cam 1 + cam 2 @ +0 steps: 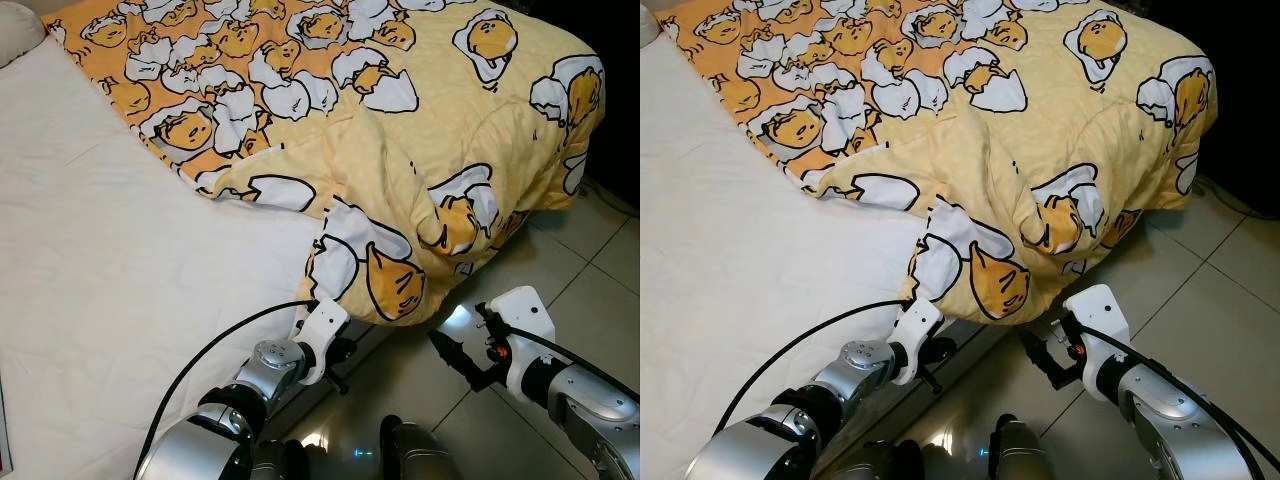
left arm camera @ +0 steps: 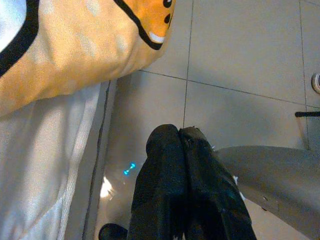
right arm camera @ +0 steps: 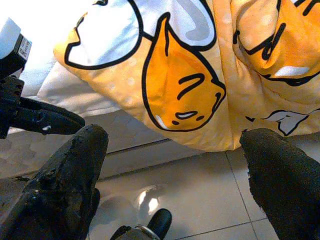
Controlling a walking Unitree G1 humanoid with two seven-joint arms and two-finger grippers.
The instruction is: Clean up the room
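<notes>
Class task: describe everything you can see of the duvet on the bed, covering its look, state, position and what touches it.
The duvet is soft, padded yellow fabric printed with cartoon egg characters in white cracked shells; a darker orange side shows at its upper left. It lies bunched and rumpled across the far right part of the white mattress, leaving the sheet bare. One folded corner hangs over the bed edge above the tiled floor. Neither tool touches it.

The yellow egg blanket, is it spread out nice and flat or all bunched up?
Bunched up. The blanket is pushed toward one side of the bed, its corner hanging over the edge, leaving the white sheet bare.
</notes>
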